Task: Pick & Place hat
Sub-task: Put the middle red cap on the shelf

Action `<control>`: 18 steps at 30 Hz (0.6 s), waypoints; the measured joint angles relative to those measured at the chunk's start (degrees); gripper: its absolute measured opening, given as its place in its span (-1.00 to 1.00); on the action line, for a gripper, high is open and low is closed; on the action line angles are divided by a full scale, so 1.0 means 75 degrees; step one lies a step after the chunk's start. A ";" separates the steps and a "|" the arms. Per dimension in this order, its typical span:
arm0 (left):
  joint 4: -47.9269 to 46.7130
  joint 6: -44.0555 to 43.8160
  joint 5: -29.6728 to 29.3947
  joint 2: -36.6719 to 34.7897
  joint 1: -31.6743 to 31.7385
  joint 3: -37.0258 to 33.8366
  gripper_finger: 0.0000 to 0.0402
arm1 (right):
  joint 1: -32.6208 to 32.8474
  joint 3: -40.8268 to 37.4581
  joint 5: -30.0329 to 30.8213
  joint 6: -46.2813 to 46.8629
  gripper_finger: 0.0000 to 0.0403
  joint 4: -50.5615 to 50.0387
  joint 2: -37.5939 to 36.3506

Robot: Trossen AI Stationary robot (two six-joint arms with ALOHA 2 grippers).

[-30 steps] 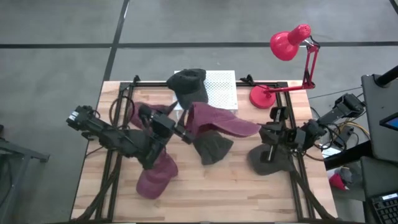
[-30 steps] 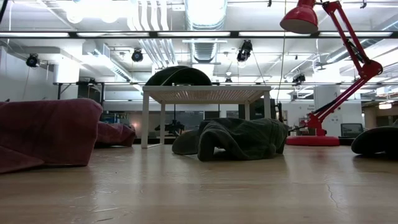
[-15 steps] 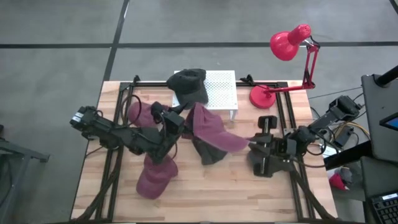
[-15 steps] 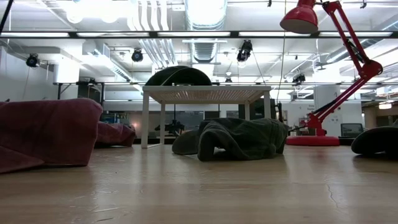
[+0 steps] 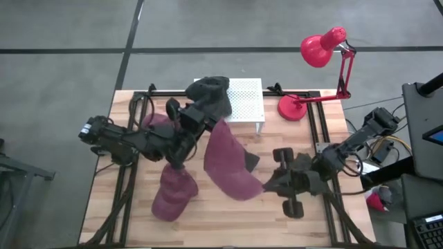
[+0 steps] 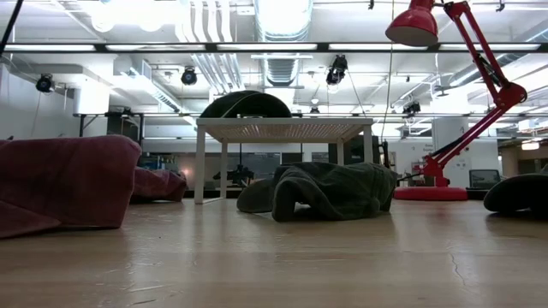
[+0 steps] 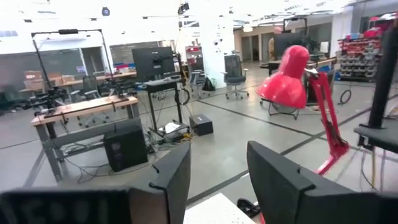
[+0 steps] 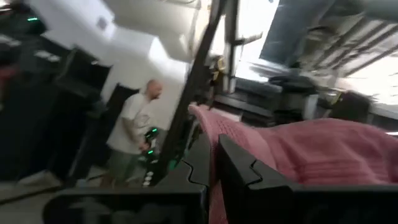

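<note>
My right gripper (image 5: 271, 181) (image 8: 214, 146) is near the table's middle, shut on a maroon hat (image 5: 228, 162) that spreads from it toward the far left. This hat does not show in the low view. My left gripper (image 5: 201, 116) (image 7: 217, 155) is open and holds nothing. It is raised beside the white stand (image 5: 246, 100), pointing toward the red lamp (image 7: 289, 78). A dark grey hat (image 5: 211, 93) (image 6: 244, 104) lies on the stand. Another dark hat (image 5: 248, 160) (image 6: 334, 190) lies on the table, partly under the held hat. My right gripper pinches the maroon hat's edge (image 8: 208, 121) between its two fingers (image 8: 242, 171), coming level from the table's right side. The cloth runs on past the fingers, away from the wrist. Whether the hat's far end (image 5: 216, 131) rests on anything, I cannot tell.
A second maroon hat (image 5: 173, 195) (image 6: 68, 180) lies near the left near edge, and a third (image 5: 156, 124) (image 6: 158, 184) lies under my left arm. A dark hat (image 6: 518, 192) lies at the right. The lamp base (image 5: 292, 107) stands at the far right. A person (image 8: 134, 140) stands beyond the table.
My right gripper has moved toward the near edge and a little left, drawing the maroon hat's right end with it; the hat now slants from far left to near right. My left gripper has drawn back from the hat toward the far edge and tipped upward.
</note>
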 joint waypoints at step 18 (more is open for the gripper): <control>-0.0268 -0.0315 -0.0254 -0.0039 -0.0264 0.0067 -0.19 | 0.0084 0.0547 0.1693 -0.1077 -0.96 -0.0790 -0.0197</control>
